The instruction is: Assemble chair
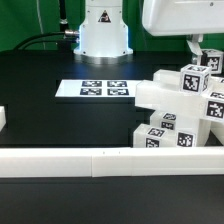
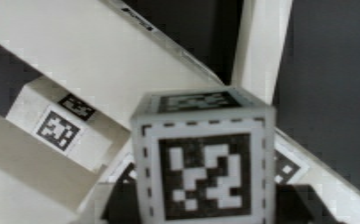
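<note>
The chair parts (image 1: 175,115) are chunky white pieces with black-and-white tags, clustered at the exterior view's right. My gripper (image 1: 206,56) hangs over the top of the cluster and is shut on a small white tagged cube (image 1: 194,78), held up above the other pieces. In the wrist view the cube (image 2: 202,150) fills the middle, with a tag on its top and one on its side. The dark fingers (image 2: 116,196) press on both of its sides, and my gripper (image 2: 203,203) sits around it. Behind it lie a flat braced panel (image 2: 88,70) and another white bar (image 2: 262,50).
The marker board (image 1: 105,88) lies flat in the middle of the black table. A long low white border rail (image 1: 90,160) runs along the front edge. A small white piece (image 1: 3,119) shows at the exterior view's left edge. The robot base (image 1: 103,30) stands at the back.
</note>
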Controlling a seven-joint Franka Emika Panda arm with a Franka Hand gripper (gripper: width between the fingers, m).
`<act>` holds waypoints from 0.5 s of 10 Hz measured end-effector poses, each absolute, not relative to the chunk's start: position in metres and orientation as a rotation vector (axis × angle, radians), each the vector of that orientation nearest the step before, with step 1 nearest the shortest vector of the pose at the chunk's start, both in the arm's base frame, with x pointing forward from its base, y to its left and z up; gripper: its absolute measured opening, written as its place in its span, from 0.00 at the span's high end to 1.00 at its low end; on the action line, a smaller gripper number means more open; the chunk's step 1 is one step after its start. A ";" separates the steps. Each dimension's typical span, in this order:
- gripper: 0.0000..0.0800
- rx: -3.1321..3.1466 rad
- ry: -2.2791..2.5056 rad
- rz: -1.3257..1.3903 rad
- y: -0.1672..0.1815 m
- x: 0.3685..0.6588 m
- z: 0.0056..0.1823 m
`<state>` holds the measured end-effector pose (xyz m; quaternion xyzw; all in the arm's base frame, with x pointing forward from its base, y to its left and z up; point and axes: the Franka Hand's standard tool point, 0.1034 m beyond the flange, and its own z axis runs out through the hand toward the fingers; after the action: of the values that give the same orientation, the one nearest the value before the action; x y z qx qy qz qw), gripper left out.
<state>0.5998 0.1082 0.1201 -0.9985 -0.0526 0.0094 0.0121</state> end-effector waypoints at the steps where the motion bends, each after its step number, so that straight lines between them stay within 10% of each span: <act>1: 0.64 -3.113 -0.163 0.022 0.108 0.600 0.120; 5: 0.64 -3.113 -0.164 0.018 0.108 0.601 0.120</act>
<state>0.6006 0.1080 0.1202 -0.9985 -0.0525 0.0057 0.0119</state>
